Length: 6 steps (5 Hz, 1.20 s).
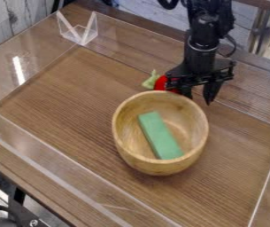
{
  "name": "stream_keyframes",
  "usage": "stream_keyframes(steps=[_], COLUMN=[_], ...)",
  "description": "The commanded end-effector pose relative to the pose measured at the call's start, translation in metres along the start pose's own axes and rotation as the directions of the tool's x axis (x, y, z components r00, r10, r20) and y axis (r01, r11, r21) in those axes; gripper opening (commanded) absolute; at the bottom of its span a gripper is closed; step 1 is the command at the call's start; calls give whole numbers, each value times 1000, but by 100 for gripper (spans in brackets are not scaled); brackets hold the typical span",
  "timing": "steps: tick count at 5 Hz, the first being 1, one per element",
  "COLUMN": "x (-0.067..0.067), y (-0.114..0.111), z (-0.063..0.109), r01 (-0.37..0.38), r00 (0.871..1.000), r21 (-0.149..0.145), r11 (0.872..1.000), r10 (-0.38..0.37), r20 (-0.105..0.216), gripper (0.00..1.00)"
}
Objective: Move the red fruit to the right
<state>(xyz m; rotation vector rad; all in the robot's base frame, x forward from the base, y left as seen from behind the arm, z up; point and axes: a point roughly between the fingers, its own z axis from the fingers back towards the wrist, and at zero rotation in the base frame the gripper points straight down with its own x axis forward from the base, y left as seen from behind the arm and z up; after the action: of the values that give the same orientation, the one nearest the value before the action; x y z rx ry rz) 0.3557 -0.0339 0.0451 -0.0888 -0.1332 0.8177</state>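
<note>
Hanging just behind the bowl (158, 133), the claw (196, 89) points down, jaws apart; the red fruit (172, 83) sits at its right finger, bowl-side.

The arm is black throughout; a rounded, cylindrical wrist section sits above the hand. The gripper (196, 86) is black too; thin dark fingers (211, 91) splay below a wider cross-piece.
</note>
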Motion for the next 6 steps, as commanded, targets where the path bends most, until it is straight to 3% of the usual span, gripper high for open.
stream_keyframes(steps=[1,2,3,6], x=[1,1,3,24], y=[-5,-4,-3,-4], z=[29,27,27,37], r01=[-76,-60,-43,-19], r00=[996,997,998,1000], r21=[-55,-55,-58,-120], r11=[996,997,997,993], r10=[79,62,45,20], r20=[48,46,40,6], gripper=[100,0,0,0])
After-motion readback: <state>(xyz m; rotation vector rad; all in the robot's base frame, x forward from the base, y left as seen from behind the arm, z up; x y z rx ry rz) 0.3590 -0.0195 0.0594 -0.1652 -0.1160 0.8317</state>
